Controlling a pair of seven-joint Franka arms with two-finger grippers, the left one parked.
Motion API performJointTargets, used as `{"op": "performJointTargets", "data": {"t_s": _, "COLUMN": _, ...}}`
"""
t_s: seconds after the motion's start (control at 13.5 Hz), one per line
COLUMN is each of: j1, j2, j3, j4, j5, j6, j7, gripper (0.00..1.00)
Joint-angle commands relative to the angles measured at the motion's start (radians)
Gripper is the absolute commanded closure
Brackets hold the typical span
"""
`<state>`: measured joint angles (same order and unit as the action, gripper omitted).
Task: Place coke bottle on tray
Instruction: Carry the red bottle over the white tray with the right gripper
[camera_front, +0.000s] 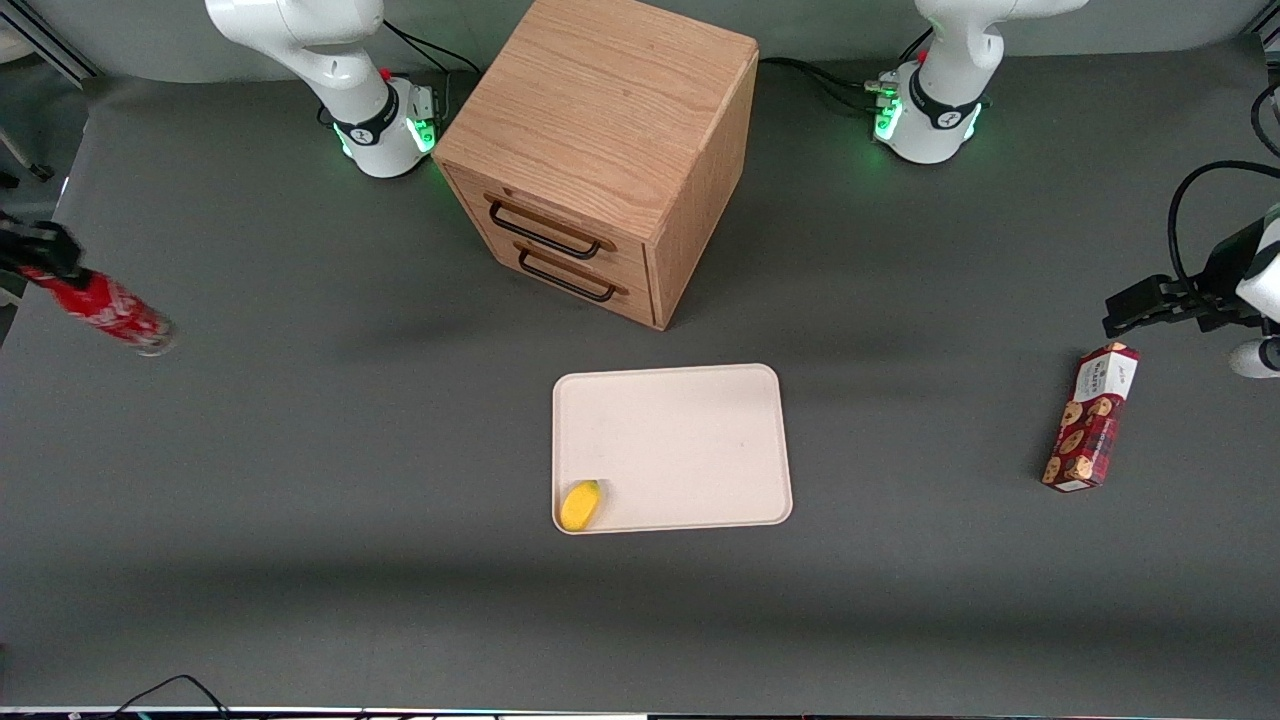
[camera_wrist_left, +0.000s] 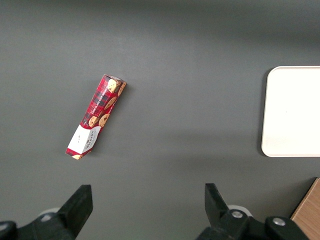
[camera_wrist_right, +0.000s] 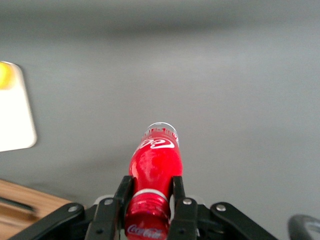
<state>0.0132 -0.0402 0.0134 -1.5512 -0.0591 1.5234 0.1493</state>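
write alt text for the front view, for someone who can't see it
At the working arm's end of the gray table, the claw holds a tilted coke bottle by its neck. A cream tray, with a small yellow object in one corner, lies in front of a wooden two-drawer cabinet. A cookie box lies toward the parked arm's end.

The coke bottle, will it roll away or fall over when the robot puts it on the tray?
Probably, if laid down: the coke bottle is round. Stood up, its slim shape may tip. The gripper holds it near the cap, toward the working arm's end of the table, away from the tray.
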Motion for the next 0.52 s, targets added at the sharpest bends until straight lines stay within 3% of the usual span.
{"op": "performJointTargets", "data": {"t_s": 0.0, "j1": -0.003, "j2": 0.069, "j3": 0.171, "j4": 0.086, "j5": 0.024, "j6": -0.031, "j7": 0.233, "gripper": 1.0}}
{"op": "performJointTargets", "data": {"t_s": 0.22, "j1": 0.001, "j2": 0.19, "j3": 0.38, "j4": 0.141, "j5": 0.007, "j6": 0.003, "j7": 0.503, "gripper": 1.0}}
{"op": "performJointTargets", "data": {"t_s": 0.44, "j1": 0.051, "j2": 0.275, "j3": 0.468, "j4": 0.141, "j5": -0.028, "j6": 0.105, "j7": 0.683, "gripper": 1.0}}
